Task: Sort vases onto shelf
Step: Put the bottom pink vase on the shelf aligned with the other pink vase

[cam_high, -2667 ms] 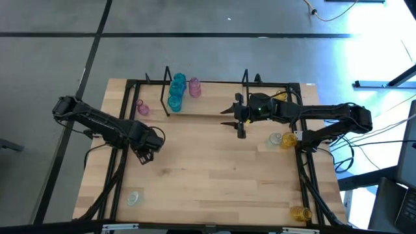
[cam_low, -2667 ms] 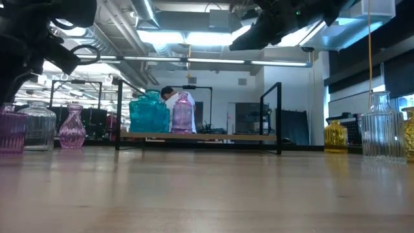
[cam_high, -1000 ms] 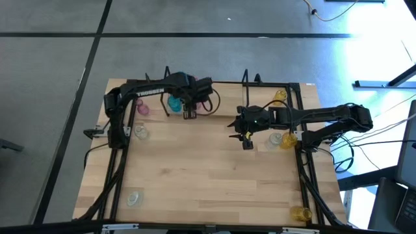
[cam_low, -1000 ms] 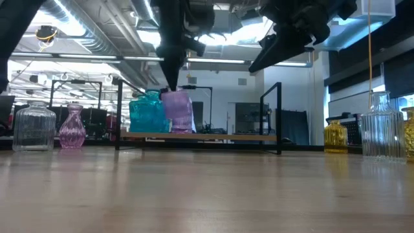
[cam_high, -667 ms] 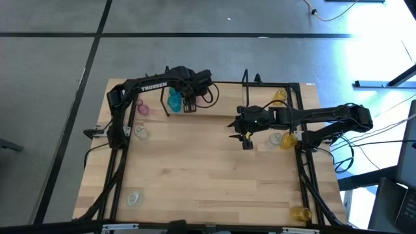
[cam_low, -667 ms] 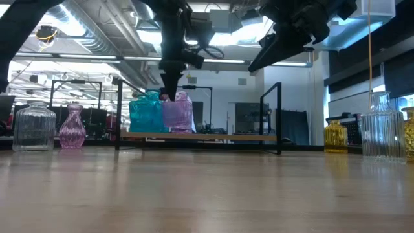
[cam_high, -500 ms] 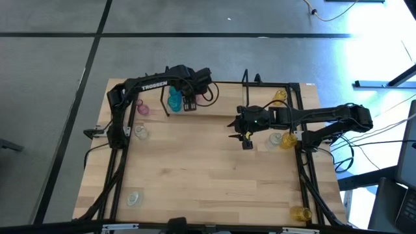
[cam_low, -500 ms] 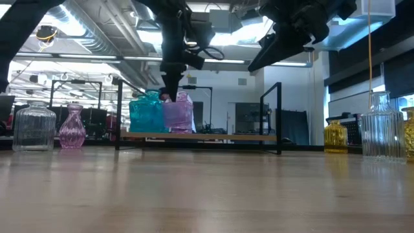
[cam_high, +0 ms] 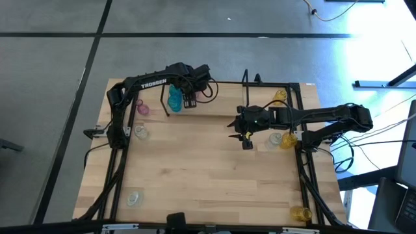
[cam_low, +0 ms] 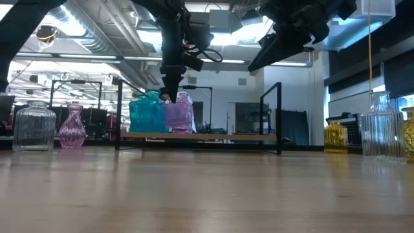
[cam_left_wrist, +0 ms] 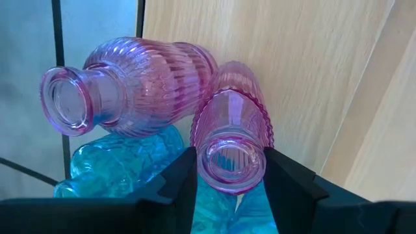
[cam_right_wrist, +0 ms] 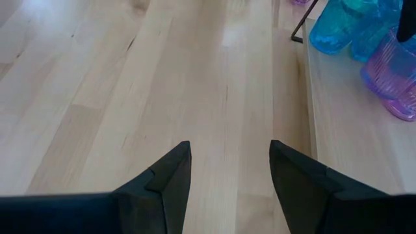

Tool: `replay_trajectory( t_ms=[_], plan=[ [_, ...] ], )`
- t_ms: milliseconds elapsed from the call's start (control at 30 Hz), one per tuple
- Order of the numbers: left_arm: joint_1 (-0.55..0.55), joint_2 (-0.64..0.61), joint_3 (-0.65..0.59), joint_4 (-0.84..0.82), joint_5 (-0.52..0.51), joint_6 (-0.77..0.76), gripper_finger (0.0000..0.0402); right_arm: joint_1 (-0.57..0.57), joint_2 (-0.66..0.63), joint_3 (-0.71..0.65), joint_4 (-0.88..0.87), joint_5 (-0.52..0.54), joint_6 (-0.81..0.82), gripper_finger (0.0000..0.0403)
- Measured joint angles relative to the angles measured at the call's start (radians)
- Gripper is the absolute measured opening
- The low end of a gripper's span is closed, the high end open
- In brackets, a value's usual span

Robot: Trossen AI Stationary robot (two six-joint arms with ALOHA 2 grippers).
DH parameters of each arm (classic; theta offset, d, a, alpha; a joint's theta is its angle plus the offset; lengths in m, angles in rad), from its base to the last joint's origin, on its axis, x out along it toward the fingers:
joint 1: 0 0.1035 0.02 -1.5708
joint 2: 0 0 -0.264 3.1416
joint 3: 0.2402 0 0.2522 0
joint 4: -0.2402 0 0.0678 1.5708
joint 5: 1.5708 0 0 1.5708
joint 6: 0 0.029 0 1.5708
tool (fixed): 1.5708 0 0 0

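Note:
My left gripper [cam_high: 189, 101] is shut on a pink ribbed vase [cam_left_wrist: 231, 140] over the left part of the light-wood shelf [cam_high: 218, 107]. Just behind it on the plank stand a second pink vase [cam_left_wrist: 133, 88] with a narrow neck and teal vases [cam_high: 174, 99]. In the low view the held vase [cam_low: 178, 117] shows beside the teal ones [cam_low: 147, 113]. My right gripper [cam_high: 240, 133] hangs open above the table in front of the shelf's right half, holding nothing. My left gripper pinches the pink ribbed vase just below its mouth [cam_left_wrist: 203, 162] between its two fingers [cam_left_wrist: 184, 181], one on each side. The fingers come steeply from above. The vase stands upright with its base at the shelf plank; whether it rests there I cannot tell.
Loose on the table are a pink vase [cam_high: 142, 108] and a clear one [cam_high: 140, 132] at the left. Another clear vase [cam_high: 134, 197] stands near left. Yellow and clear vases [cam_high: 283, 139] stand at the right, with yellow vases far right [cam_high: 279, 96] and near right [cam_high: 300, 212]. The shelf's black wire end frames [cam_low: 279, 116] rise above the plank.
My left gripper has carried the pink ribbed vase toward the table's far edge, farther back over the shelf and close up to the other pink vase, rising. The vase has stayed upright in the hold.

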Motion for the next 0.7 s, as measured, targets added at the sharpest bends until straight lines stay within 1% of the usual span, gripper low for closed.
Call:
replay_trajectory(
  t_ms=[133,367,700],
  plan=[
    [0.001,0.0,0.0,0.001,0.0,0.007,0.0146,0.0,0.0,0.0,0.0,0.0,0.0,0.0191],
    [0.001,0.0,0.0,0.024,0.0,0.014,0.0161,0.0,0.0,0.0,0.001,0.0,0.0,0.0191],
    [0.012,0.0,-0.001,0.023,0.004,0.014,0.0164,0.0,0.0,0.0,0.0,-0.001,0.0,0.0191]
  ],
)
